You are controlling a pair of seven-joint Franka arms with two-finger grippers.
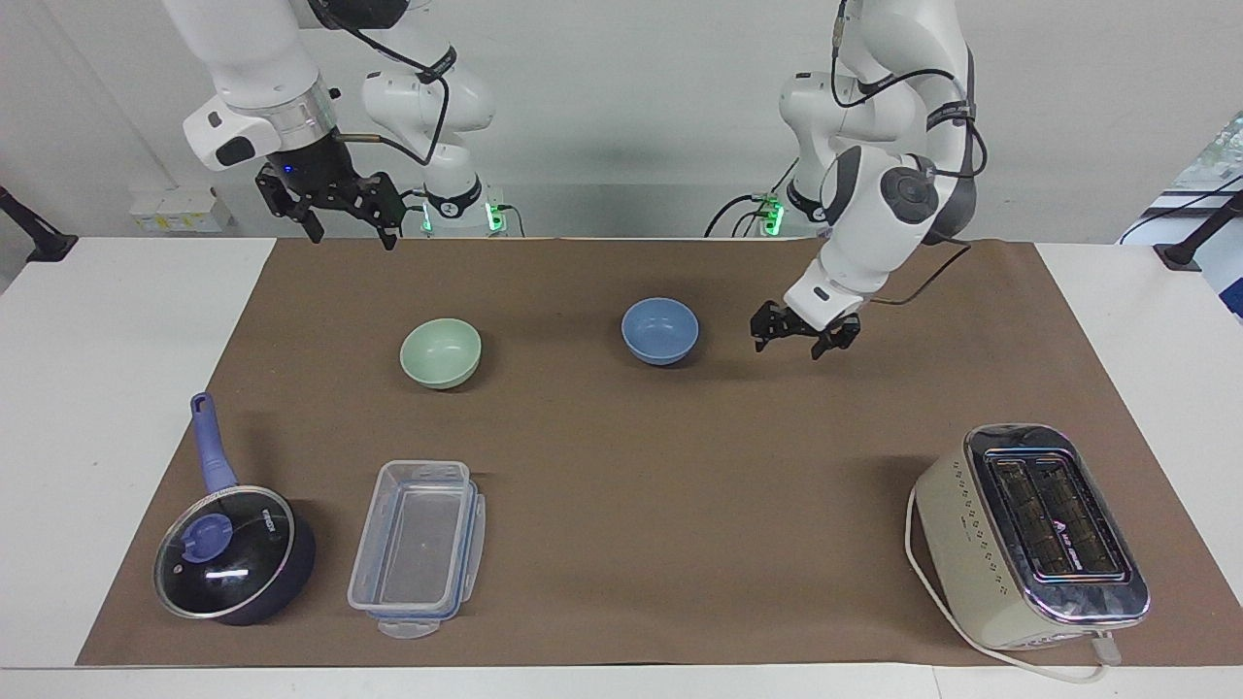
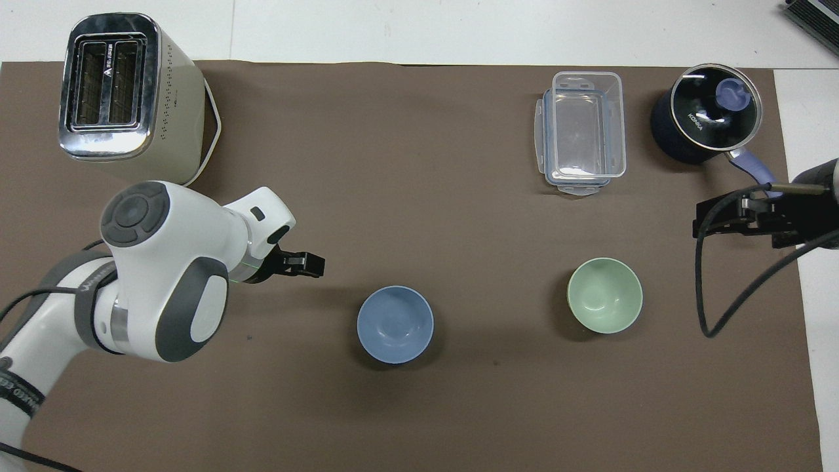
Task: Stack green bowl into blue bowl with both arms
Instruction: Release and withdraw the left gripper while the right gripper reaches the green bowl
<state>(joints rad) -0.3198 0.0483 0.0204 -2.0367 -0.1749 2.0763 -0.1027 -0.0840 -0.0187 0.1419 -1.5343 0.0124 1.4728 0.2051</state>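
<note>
The blue bowl (image 1: 660, 330) (image 2: 395, 324) stands upright and empty on the brown mat (image 1: 631, 485), with nothing touching it. Beside it, toward the right arm's end, sits the green bowl (image 1: 441, 352) (image 2: 604, 295), also upright and empty. My left gripper (image 1: 789, 345) (image 2: 308, 264) hangs open and empty well above the mat, a hand's width from the blue bowl toward the left arm's end. My right gripper (image 1: 354, 238) (image 2: 704, 219) waits high above the right arm's end of the mat, open, holding nothing.
A cream toaster (image 1: 1034, 534) (image 2: 118, 98) stands farthest from the robots at the left arm's end. A clear plastic container (image 1: 418, 546) (image 2: 582, 131) and a dark lidded pot with a blue handle (image 1: 228, 553) (image 2: 704, 121) lie farther out than the green bowl.
</note>
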